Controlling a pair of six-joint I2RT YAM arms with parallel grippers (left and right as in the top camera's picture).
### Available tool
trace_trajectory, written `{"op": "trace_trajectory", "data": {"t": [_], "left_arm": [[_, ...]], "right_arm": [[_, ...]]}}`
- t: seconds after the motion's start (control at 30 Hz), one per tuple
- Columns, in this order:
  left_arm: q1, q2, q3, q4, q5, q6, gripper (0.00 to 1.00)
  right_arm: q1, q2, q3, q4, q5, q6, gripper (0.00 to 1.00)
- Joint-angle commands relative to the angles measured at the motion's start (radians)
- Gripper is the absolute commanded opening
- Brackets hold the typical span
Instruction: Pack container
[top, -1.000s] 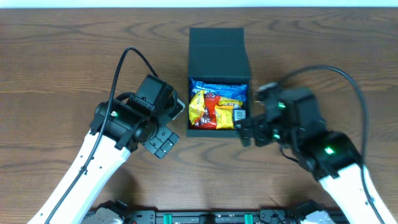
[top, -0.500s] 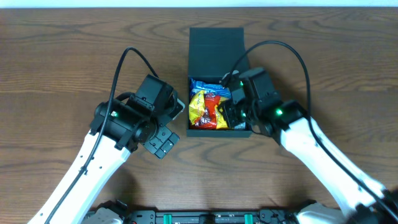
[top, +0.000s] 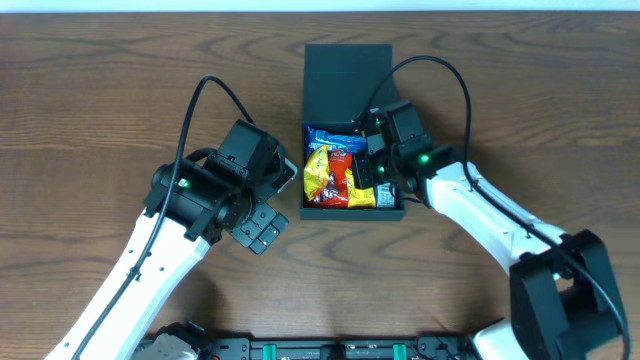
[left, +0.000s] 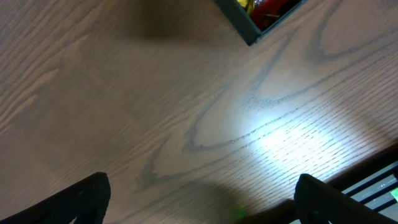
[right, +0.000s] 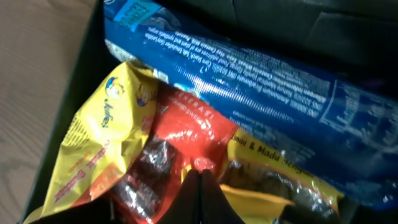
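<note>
The container (top: 346, 212), a dark teal-green box, stands at the table's middle with its flap lid (top: 347, 75) laid open to the far side. Inside lie a blue packet (right: 261, 74), a yellow packet (right: 106, 137) and a red packet (right: 186, 124). My right gripper (top: 372, 170) reaches into the box from the right; its fingers are pressed together, tips (right: 199, 177) against the red packet, with nothing between them. My left gripper (top: 262, 228) hovers open over bare wood left of the box, whose corner (left: 245, 28) shows in the left wrist view.
The wooden table (top: 100, 100) stretches bare around the box. The right arm's black cable (top: 440, 70) arcs over the box's right side. The table's near edge runs along the bottom right of the left wrist view.
My right gripper swung left from beside the box to over its contents and went from open to shut. The left arm has not moved.
</note>
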Motion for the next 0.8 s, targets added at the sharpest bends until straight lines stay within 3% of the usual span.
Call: {"op": "trace_trajectory", "data": {"t": [0.0, 0.5, 0.77], "left_arm": [[0.006, -0.003, -0.001, -0.004, -0.011, 0.021, 0.95], [0.006, -0.003, 0.000, -0.004, -0.011, 0.021, 0.95], [0.006, -0.003, -0.001, -0.004, -0.011, 0.021, 0.95]], "right_arm": [[-0.001, 0.034, 0.016, 0.024, 0.023, 0.011, 0.01], [0.032, 0.100, 0.016, 0.163, 0.308, 0.012, 0.01], [0.037, 0.100, 0.016, 0.250, 0.333, 0.065, 0.02]]}}
